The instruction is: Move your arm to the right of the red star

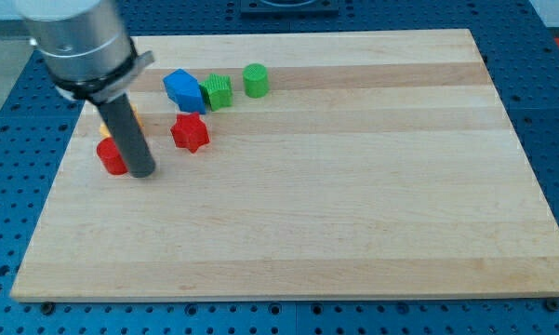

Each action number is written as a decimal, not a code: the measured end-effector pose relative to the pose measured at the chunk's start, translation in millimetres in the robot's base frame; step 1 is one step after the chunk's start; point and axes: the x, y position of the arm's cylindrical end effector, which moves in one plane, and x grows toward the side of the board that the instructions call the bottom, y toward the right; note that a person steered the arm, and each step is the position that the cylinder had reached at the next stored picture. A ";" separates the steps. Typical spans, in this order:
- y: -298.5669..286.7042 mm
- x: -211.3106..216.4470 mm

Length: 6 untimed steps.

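Note:
The red star (191, 132) lies on the wooden board (353, 186) in the upper left part of the view. My tip (142, 173) rests on the board down and to the left of the star, a short gap away. A red block (111, 156), its shape partly hidden by the rod, sits just left of my tip, touching or nearly touching it. A yellow block (133, 118) peeks out from behind the rod above it.
A blue block (183, 89), a green star-like block (219, 91) and a green cylinder (255, 80) stand in a row above the red star. The board's left edge runs close to the red block.

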 end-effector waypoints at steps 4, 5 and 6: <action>168.0 -35.3; 164.9 -54.2; 157.6 -61.6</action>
